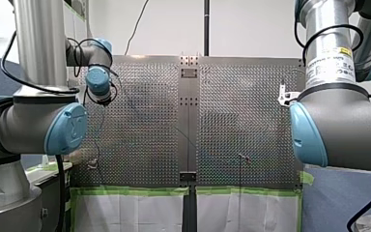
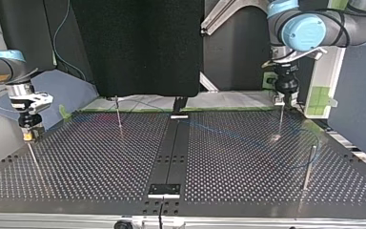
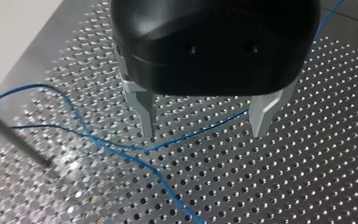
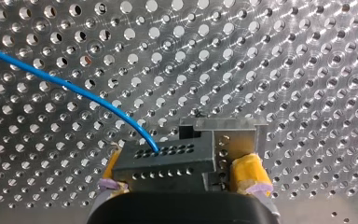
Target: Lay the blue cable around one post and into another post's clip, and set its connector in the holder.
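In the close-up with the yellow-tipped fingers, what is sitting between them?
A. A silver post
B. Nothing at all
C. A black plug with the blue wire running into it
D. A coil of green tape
C: in the right wrist view the black connector, with the blue cable entering it, sits between the yellow pads of my right gripper.

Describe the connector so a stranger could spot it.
Over the perforated table, find my right gripper with yellow pads. Between them sits the connector: a black block with rows of small holes, the only thing the blue cable enters.
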`<act>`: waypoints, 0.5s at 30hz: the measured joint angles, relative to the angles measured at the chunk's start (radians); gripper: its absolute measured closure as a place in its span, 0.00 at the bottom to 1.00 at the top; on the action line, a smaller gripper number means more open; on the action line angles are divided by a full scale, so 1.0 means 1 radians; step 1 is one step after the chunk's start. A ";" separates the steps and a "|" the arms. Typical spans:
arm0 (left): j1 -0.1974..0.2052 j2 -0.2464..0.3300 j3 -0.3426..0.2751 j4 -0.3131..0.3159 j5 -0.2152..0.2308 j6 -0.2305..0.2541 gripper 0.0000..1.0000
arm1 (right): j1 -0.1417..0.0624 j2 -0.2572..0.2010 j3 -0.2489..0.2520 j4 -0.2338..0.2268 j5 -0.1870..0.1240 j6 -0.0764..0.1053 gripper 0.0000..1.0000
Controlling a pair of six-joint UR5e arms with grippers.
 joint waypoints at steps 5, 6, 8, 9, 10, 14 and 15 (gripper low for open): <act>-0.042 -0.042 -0.001 0.043 -0.033 0.011 0.63 | 0.000 0.000 0.000 0.000 0.000 0.000 0.15; -0.050 -0.050 -0.001 0.050 -0.036 0.015 0.63 | 0.000 0.000 0.000 0.000 0.000 0.000 0.15; -0.068 -0.068 -0.001 0.068 -0.039 0.027 0.89 | 0.000 0.000 0.000 0.000 0.000 0.000 0.17; -0.076 -0.076 -0.001 0.076 -0.040 0.033 0.89 | 0.000 0.000 0.000 0.000 0.000 0.000 0.17; -0.086 -0.086 -0.001 0.086 -0.040 0.038 0.91 | 0.000 0.000 0.000 0.000 0.000 0.000 0.17; -0.120 -0.120 -0.012 0.120 -0.040 0.046 0.72 | 0.000 0.000 0.000 0.000 0.000 0.000 0.17; -0.127 -0.127 -0.017 0.127 -0.038 0.045 0.72 | 0.000 0.000 0.000 0.000 0.000 0.000 0.17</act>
